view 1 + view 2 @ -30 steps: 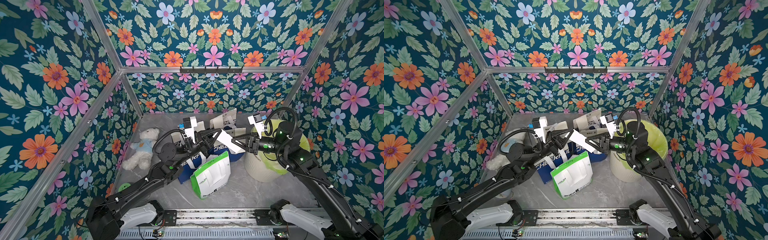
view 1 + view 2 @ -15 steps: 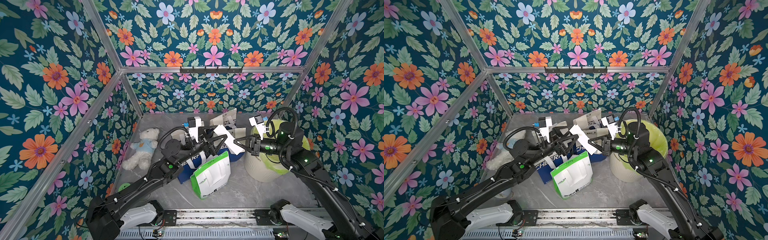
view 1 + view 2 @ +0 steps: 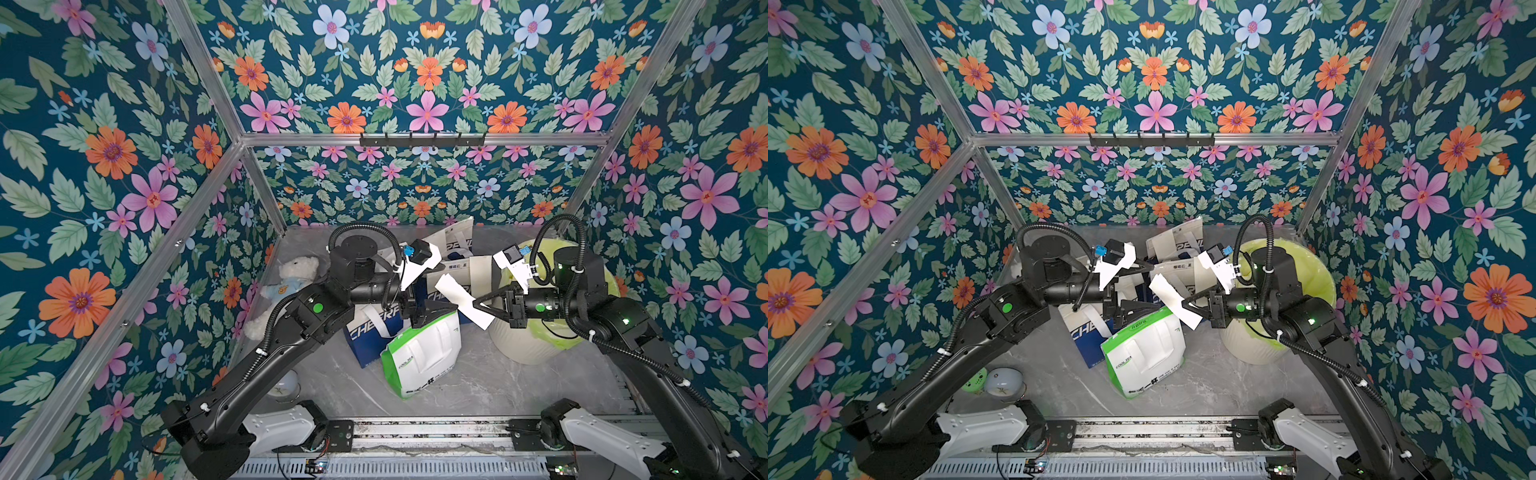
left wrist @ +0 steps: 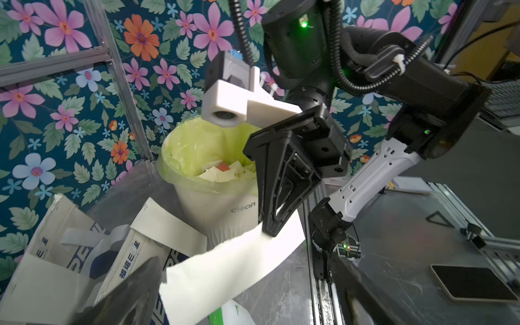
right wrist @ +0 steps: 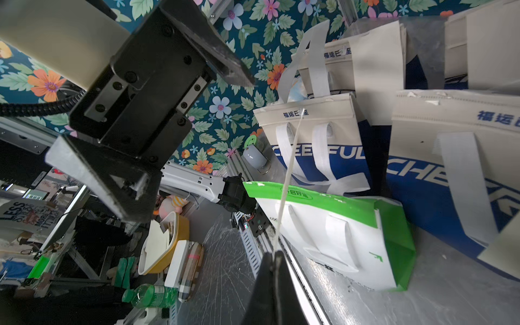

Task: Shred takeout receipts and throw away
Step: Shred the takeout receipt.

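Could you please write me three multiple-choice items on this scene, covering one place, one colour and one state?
1. Where does the white-and-green bag stand?
A) hanging from the hook rail
B) in front of the blue-and-white bags
C) against the teddy bear

2. What colour is the liner of the bin?
A) black
B) red
C) yellow-green

3. Which arm grips the receipt?
A) right alone
B) left alone
C) both

Answers:
1 B, both top views show it nearer the arm bases than those bags.
2 C, the left wrist view shows it plainly.
3 A, the right end effector is shut on the receipt, while the left end effector gapes open, apart from it.
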You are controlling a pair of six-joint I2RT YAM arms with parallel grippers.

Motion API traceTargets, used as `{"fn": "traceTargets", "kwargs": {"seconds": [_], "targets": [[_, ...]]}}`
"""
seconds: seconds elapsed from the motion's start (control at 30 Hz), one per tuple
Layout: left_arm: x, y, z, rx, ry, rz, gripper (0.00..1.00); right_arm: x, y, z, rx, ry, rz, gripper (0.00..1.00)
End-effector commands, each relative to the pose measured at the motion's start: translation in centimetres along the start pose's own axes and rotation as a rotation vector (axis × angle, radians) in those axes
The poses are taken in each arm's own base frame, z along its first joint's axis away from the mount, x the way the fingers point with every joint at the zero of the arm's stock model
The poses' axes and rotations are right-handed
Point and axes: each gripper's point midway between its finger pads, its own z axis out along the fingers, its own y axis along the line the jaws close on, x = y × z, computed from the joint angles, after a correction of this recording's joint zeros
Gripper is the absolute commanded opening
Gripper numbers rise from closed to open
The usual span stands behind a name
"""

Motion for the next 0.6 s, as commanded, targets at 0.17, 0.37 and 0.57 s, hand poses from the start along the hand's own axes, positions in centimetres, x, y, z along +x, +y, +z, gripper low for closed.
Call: {"fn": "traceTargets", "kwargs": {"seconds": [0.17, 0.37, 0.57], "targets": [[0.9, -1.2, 2.3, 0.199, 0.046, -0.025, 0.83, 0.2, 2.2, 0.1, -0.110, 0.005, -0.045, 0.00], [0.6, -0.4, 3.4, 0.216, 0.016, -0.089, 0.69, 0.6, 2.5, 0.2, -0.121, 0.020, -0.054, 0.00], [0.7, -0.9, 3.4, 0.248, 0.013, -0.120, 0.48, 0.4, 2.3, 0.0, -0.095, 0.001, -0.069, 0.00]]}}
